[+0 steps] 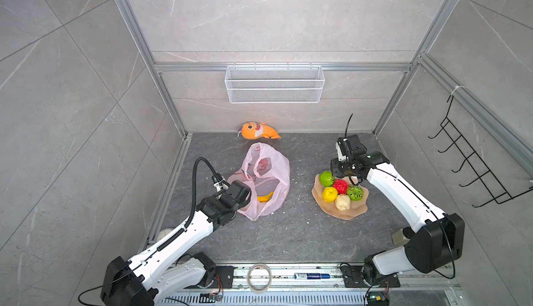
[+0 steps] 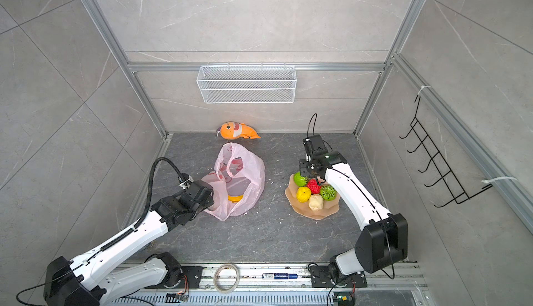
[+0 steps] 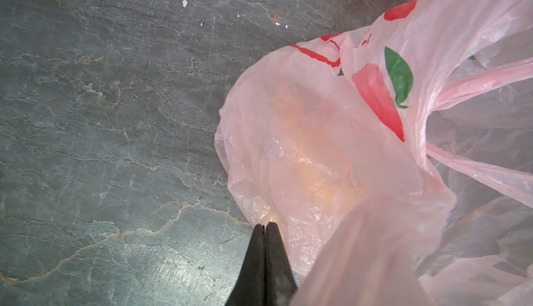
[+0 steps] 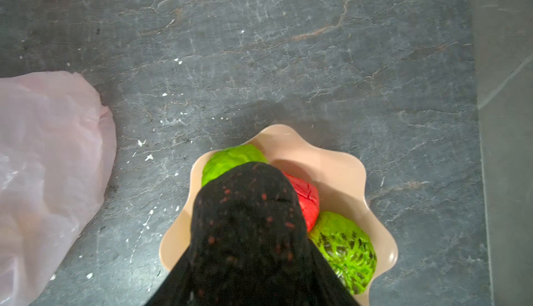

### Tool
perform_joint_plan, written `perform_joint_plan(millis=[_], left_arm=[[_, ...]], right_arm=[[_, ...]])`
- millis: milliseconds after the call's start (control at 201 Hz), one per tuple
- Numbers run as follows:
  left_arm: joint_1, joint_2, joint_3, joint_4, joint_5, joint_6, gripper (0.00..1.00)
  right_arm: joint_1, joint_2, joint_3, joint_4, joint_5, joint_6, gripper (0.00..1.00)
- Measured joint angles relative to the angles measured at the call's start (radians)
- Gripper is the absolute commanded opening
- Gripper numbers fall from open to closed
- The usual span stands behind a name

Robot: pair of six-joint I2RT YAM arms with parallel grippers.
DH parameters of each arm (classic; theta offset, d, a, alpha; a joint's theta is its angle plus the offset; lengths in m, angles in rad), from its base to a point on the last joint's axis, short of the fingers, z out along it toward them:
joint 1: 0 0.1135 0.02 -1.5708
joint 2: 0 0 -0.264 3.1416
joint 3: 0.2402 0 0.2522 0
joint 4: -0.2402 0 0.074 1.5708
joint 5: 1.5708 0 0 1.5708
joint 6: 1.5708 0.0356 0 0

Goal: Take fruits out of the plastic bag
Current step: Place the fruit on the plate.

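The pink plastic bag (image 1: 266,171) lies mouth-up at mid-table with a yellow banana (image 1: 265,197) showing through it. My left gripper (image 3: 264,226) is shut at the bag's left edge, with the film (image 3: 317,146) draped against its fingers. Lumpy green (image 1: 326,177), red (image 1: 340,186), yellow (image 1: 329,194), bumpy green (image 1: 354,192) and beige (image 1: 342,202) fruits sit on the peach plate (image 1: 346,215). My right gripper (image 1: 351,178) hangs over that plate, shut on a dark speckled avocado (image 4: 248,218) that hides its jaws.
An orange plush shark (image 1: 259,131) lies by the back wall behind the bag. A white wire basket (image 1: 274,84) hangs on the back wall and a black hook rack (image 1: 473,163) on the right wall. A tape roll (image 1: 259,278) and a marker (image 1: 311,275) rest on the front rail.
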Motion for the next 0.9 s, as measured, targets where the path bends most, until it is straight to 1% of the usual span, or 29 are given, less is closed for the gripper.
perform_joint_plan(millis=[189,403,896], left_arm=[[0.0,0.0,0.0,0.0,0.0,0.0,0.0],[0.0,0.0,0.0,0.0,0.0,0.0,0.0],[0.0,0.0,0.009,-0.006,0.0,0.0,0.0]], right_arm=[[-0.064,0.043,-0.006,0.029,0.032,-0.029,0.33],[-0.13,0.058,-0.023,0.061,0.035,-0.041,0.33],[-0.159,0.136,-0.069,0.152,0.088,-0.107,0.34]])
